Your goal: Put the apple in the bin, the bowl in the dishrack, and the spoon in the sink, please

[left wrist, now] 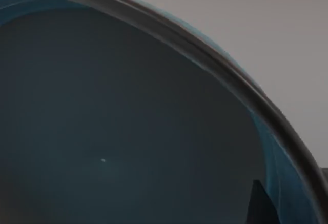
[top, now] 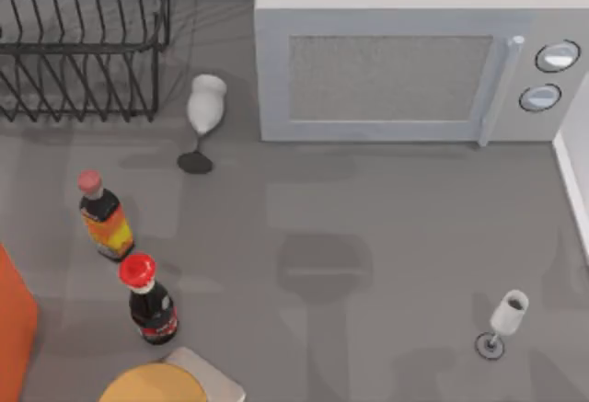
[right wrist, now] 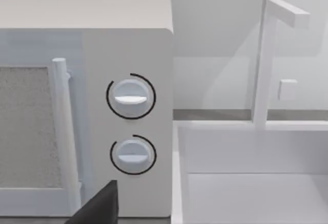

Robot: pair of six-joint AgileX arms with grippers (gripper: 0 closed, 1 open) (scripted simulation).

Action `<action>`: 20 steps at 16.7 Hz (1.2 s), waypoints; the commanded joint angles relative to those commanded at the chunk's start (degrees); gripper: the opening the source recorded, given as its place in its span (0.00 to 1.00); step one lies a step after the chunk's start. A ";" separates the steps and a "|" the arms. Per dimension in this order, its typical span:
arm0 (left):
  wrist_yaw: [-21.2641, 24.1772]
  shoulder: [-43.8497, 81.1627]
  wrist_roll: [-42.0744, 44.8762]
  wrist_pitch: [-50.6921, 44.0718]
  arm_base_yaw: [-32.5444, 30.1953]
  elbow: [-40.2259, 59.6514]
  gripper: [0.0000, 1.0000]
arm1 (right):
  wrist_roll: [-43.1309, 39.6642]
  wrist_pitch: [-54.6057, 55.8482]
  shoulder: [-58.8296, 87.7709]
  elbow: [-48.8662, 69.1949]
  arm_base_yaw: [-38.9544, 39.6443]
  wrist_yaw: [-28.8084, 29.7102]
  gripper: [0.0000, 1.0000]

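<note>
The table's middle lay open for a gripper to pass, hemmed by the microwave at the back, the dishrack at back left, two bottles at left, and wine glasses tipped and upright

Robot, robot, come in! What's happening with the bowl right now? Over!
Left wrist view: bowl close up. Dishrack at table's back left. Right wrist view: microwave and sink. Bottles and wine glasses nearby.
</note>
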 joint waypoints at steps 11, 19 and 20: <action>0.00 0.00 0.00 0.00 0.00 0.00 1.00 | 0.00 0.00 0.00 0.00 0.00 0.00 1.00; 0.00 -0.04 0.00 -0.03 0.10 0.00 1.00 | 0.00 0.00 0.00 0.00 0.00 0.00 1.00; -0.02 -0.49 0.09 -0.38 0.05 -0.38 1.00 | 0.00 0.00 0.00 0.00 0.00 0.00 1.00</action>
